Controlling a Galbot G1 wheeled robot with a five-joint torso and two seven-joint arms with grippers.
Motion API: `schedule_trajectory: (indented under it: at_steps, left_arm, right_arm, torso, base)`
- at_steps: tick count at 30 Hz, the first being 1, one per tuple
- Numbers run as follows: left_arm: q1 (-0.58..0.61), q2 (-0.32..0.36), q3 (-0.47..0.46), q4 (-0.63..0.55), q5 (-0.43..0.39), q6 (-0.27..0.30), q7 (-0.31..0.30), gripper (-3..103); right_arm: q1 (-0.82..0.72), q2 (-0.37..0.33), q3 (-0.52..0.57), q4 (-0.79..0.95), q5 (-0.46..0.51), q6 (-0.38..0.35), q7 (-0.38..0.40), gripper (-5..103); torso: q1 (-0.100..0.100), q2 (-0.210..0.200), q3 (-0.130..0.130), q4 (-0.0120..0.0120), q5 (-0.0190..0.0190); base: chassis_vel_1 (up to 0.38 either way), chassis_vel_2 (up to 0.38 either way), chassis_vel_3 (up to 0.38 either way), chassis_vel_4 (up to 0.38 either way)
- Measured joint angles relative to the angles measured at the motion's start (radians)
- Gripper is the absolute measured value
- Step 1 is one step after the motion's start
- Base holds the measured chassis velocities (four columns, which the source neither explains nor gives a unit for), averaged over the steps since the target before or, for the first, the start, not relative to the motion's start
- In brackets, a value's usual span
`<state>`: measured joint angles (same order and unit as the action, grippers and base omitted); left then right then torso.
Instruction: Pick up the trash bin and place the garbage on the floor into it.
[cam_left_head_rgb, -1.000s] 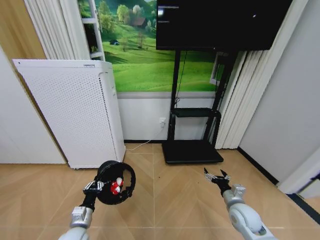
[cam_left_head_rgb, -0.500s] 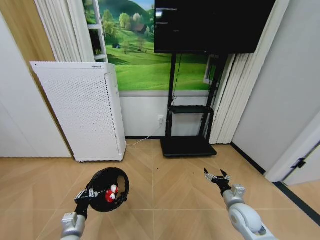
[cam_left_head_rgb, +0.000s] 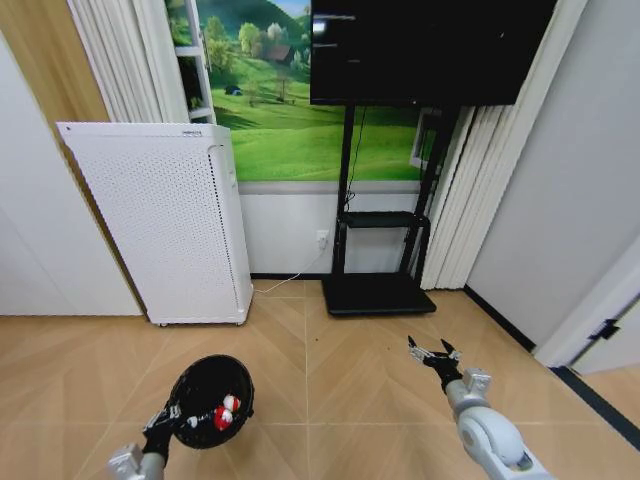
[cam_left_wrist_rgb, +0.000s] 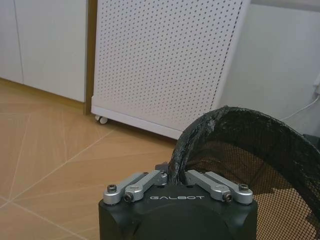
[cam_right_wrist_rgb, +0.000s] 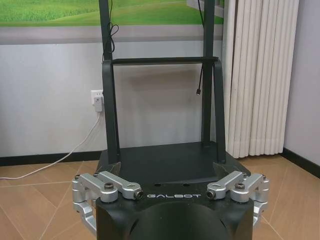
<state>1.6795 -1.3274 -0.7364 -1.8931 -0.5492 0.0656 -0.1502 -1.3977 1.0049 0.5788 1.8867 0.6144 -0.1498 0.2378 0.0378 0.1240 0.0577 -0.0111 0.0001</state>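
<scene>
My left gripper (cam_left_head_rgb: 172, 420) is shut on the rim of the black mesh trash bin (cam_left_head_rgb: 211, 392), holding it above the floor (cam_left_head_rgb: 330, 380) at the lower left of the head view. Inside the bin lie red-and-white pieces of garbage (cam_left_head_rgb: 224, 412). In the left wrist view the left gripper (cam_left_wrist_rgb: 175, 176) pinches the bin rim (cam_left_wrist_rgb: 220, 120), and the mesh wall curves away behind it. My right gripper (cam_left_head_rgb: 432, 352) hangs open and empty over the parquet at the lower right. The right wrist view has the right gripper (cam_right_wrist_rgb: 170, 197) with its fingers spread wide.
A tall white perforated appliance (cam_left_head_rgb: 160, 220) stands against the wall at the left. A black TV stand (cam_left_head_rgb: 378, 292) with a screen (cam_left_head_rgb: 430, 50) is straight ahead, a white cable (cam_left_head_rgb: 280, 285) running to a wall socket. Curtains (cam_left_head_rgb: 470, 200) hang at the right.
The head view has shifted. My left gripper and the bin have come lower and nearer in the picture. The right gripper has not moved.
</scene>
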Motion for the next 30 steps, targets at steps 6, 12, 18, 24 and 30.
schedule_trajectory:
  at_steps: [6,12,18,24,30]
  left_arm:
    - [-0.005,0.002,-0.004,0.053,0.0,-0.001,-0.005,5]
    - [-0.014,0.003,-0.001,0.085,0.002,-0.008,-0.006,5]
    - [-0.025,0.001,0.012,0.119,0.007,-0.019,-0.006,5]
    - [-0.028,0.004,0.016,0.127,-0.002,-0.005,-0.012,12]
    - [-0.027,0.011,0.006,0.109,-0.004,0.002,-0.015,34]
  right_arm:
    - [0.0,0.0,0.0,0.0,0.0,0.0,0.0,100]
    - [0.0,0.0,0.0,0.0,0.0,0.0,0.0,100]
    - [0.0,0.0,0.0,0.0,0.0,0.0,0.0,100]
    - [0.0,0.0,0.0,0.0,0.0,0.0,0.0,100]
    - [0.0,0.0,0.0,0.0,0.0,0.0,0.0,100]
  torso:
    - [0.0,0.0,0.0,0.0002,-0.0001]
    - [0.0,0.0,0.0,0.0002,-0.0001]
    - [0.0,0.0,0.0,0.0001,0.0002]
    - [0.0,0.0,0.0,0.0001,-0.0002]
    - [0.0,0.0,0.0,0.0001,-0.0002]
  base:
    - [0.0,0.0,0.0,0.0]
    - [0.0,0.0,0.0,0.0]
    - [0.0,0.0,0.0,0.0]
    - [0.0,0.0,0.0,0.0]
    - [0.0,0.0,0.0,0.0]
